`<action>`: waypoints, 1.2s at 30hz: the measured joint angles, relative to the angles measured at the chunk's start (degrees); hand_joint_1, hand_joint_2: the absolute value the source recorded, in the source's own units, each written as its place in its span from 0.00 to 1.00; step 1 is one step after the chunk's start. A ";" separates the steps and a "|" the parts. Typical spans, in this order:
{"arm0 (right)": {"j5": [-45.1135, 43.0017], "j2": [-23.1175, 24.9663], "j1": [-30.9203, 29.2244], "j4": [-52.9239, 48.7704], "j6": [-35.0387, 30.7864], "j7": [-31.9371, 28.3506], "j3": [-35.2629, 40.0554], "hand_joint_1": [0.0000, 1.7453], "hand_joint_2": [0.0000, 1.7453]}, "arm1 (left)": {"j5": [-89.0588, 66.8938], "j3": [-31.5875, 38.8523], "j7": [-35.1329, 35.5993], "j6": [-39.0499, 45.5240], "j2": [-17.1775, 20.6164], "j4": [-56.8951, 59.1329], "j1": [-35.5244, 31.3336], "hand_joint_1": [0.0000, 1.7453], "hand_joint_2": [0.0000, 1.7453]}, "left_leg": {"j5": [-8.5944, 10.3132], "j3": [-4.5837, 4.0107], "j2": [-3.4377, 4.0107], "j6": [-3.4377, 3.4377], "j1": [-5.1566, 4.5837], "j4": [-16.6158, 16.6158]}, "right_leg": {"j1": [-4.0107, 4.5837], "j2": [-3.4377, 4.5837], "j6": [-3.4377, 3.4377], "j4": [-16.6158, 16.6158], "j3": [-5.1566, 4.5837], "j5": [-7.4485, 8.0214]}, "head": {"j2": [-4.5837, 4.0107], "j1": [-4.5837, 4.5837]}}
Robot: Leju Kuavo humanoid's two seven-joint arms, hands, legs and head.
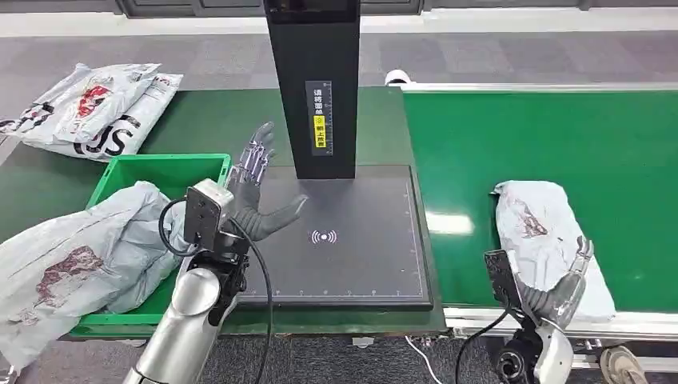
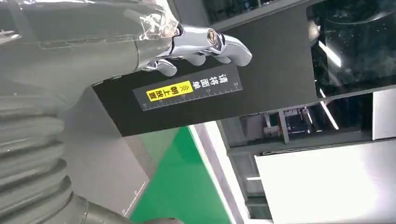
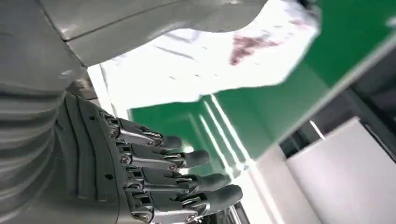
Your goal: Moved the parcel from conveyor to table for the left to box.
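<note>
Both robot hands empty, fingers spread: left robot hand (image 1: 254,189) over black scanner pad (image 1: 360,240), right robot hand (image 1: 564,286) beside grey parcel (image 1: 537,226) on green conveyor (image 1: 552,144).

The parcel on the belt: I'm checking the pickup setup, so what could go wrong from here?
The parcel is a soft, crumpled bag, so the right hand at its near edge may grab only loose film and drop it. The left hand, open over the scanner plate, could block the drop spot.
</note>
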 measured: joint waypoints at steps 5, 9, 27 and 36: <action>3.26 -0.50 -1.81 6.07 0.33 2.45 -2.26 0.00 1.00 | -0.17 -0.02 -0.44 0.00 -0.31 -0.31 0.60 0.00 1.00 | 0.00 0.00 0.01 0.00 0.00 0.00 | -0.01 0.01 0.00 0.00 0.01 0.00 | 0.02 0.00; 3.87 -1.51 -3.85 12.19 0.31 2.85 -4.59 0.00 1.00 | -1.24 -0.02 -0.99 -0.37 -0.52 -1.16 1.31 0.00 1.00 | 0.01 0.00 0.01 0.01 0.00 0.01 | -0.05 0.01 0.01 0.00 0.01 0.01 | 0.00 0.00; 3.41 -5.46 -12.06 33.41 -1.62 0.68 -10.19 0.52 1.00 | -3.06 -0.02 -1.29 -1.57 -0.81 -2.16 1.97 0.00 1.00 | 0.02 0.00 0.01 0.04 0.00 0.01 | -0.05 0.02 0.01 0.00 0.01 0.01 | 0.02 0.00; 2.01 -5.70 -14.30 37.69 -1.18 -1.61 -11.13 1.00 1.00 | -3.17 0.00 -1.79 -1.66 -0.81 -2.14 1.97 0.00 1.00 | 0.02 -0.01 0.01 0.04 0.00 0.01 | -0.05 0.02 0.02 0.00 0.01 0.01 | 0.02 0.00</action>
